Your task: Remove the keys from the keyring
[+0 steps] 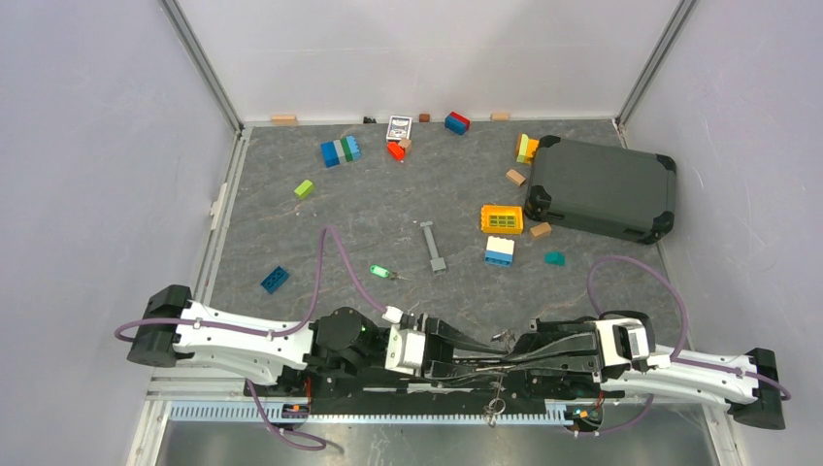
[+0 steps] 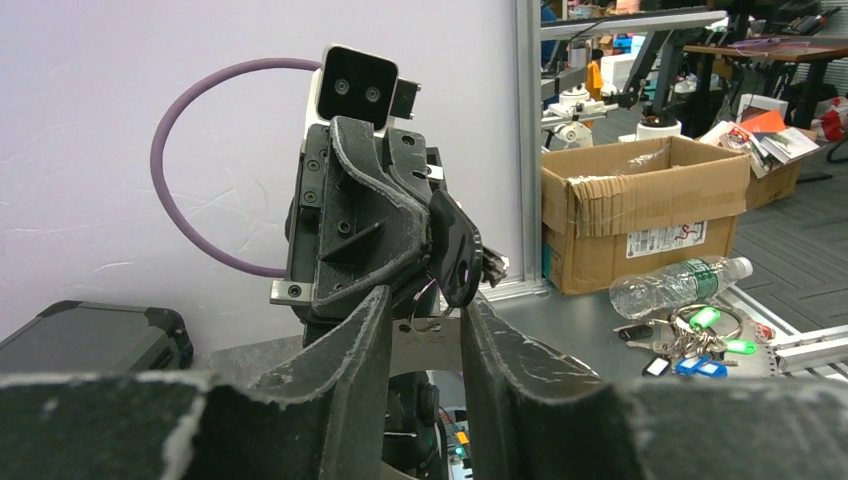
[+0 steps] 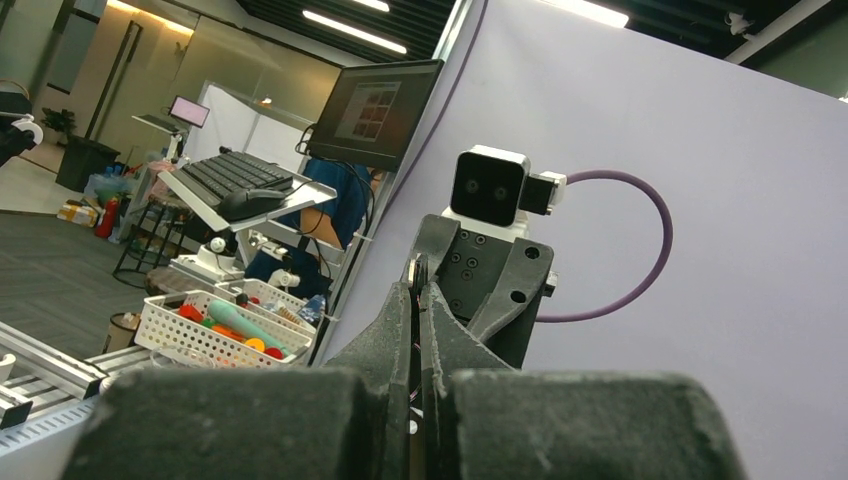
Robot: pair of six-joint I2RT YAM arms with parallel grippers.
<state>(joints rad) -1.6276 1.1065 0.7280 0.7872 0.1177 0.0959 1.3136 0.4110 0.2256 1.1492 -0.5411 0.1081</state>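
My two grippers meet tip to tip above the table's near edge. My left gripper (image 1: 482, 364) (image 2: 425, 298) is shut on a flat silver key (image 2: 425, 345) that spans its jaws. The thin wire keyring (image 2: 422, 310) passes through that key's hole. My right gripper (image 1: 514, 348) (image 3: 417, 290) is shut on the keyring. A black-headed key (image 2: 455, 250) sticks out beside the right gripper's fingertips. A small bunch of keys (image 1: 502, 338) shows at the tips, and one key (image 1: 495, 406) hangs below. A green-headed key (image 1: 380, 272) lies loose on the table.
A long grey metal bar (image 1: 434, 246) lies mid-table. A yellow grid block (image 1: 502, 218) and a white-and-blue brick (image 1: 499, 251) sit right of it. A dark case (image 1: 602, 187) stands at the back right. Loose bricks are scattered along the back and left.
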